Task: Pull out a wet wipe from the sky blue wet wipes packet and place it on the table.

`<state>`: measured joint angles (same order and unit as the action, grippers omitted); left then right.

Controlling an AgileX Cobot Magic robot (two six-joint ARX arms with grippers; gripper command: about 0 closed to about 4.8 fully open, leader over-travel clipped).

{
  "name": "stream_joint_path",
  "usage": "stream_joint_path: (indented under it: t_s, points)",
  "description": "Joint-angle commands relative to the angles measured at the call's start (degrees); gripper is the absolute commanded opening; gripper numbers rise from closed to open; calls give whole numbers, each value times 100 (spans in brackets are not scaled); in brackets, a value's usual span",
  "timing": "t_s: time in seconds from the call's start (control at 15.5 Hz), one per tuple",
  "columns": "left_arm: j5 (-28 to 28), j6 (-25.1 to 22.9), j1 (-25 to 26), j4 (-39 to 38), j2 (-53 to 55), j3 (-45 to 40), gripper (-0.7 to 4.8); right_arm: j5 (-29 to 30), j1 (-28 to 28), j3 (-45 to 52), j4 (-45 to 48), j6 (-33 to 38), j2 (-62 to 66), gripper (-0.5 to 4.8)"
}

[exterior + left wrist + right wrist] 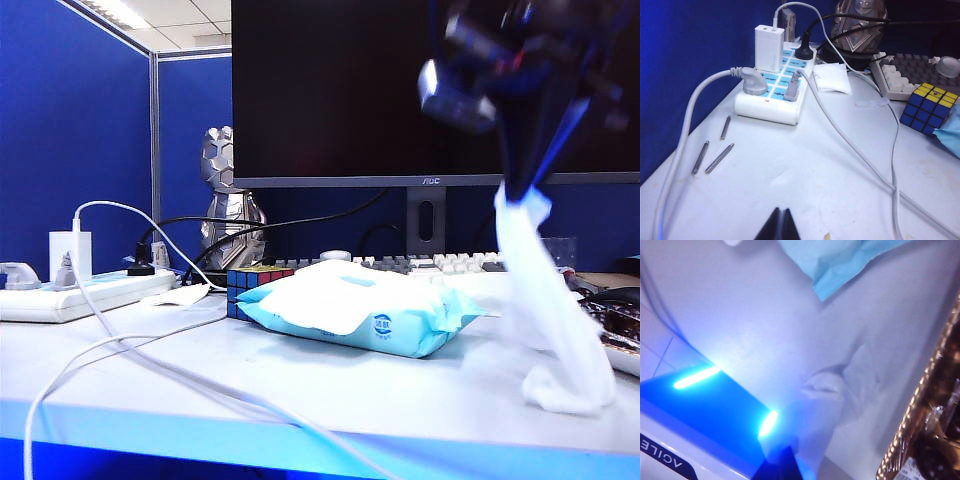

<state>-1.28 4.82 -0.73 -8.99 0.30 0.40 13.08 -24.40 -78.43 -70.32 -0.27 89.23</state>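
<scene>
1. Only the exterior view shows the whole wet wipes packet [365, 308], lying flat near the middle of the table [300, 385] with its long axis running across the view, white flap up. The right wrist view catches just one crimped sky blue end of it [840, 265], and the left wrist view a sliver at the picture's edge [949, 136].
2. The right gripper [522, 192] hangs blurred above the table's right side, jaws clamped on the top of the wet wipe [545, 300]. The wipe hangs as a long strip, nearly upright and slanting rightward, with its crumpled lower end resting on the table, to the right of the packet and apart from it.
3. In the right wrist view the wipe [840, 395] trails from the dark fingertips [782, 465] down to the table; blue glare washes out much of that picture.
4. The left gripper [780, 226] sits low over the table's left part, fingertips pressed together on nothing; it is cut off by the picture's edge.
5. The left wrist view shows the puzzle cube [931, 107] clearly, along with the power strip [775, 85].
</scene>
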Motion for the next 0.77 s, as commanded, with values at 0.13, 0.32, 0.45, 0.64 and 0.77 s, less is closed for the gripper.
stream_joint_path:
  t_s: [0.13, 0.32, 0.45, 0.64, 0.77]
  points:
    - [-2, 11, 11, -52, -20, -11, -1, 133, -2, -28, -9, -151, 551, -6]
    - [0, 11, 11, -52, -20, -11, -1, 597, -2, -28, -44, -184, 767, 149]
    - [-2, 11, 11, -52, -20, -11, -1, 949, -7, -33, -42, -339, 767, 291]
    - [-2, 11, 11, -52, -20, -11, -1, 999, -7, -46, -37, -341, 767, 226]
    - [-2, 11, 11, -52, -20, -11, -1, 994, -7, -63, 87, -341, 765, 86]
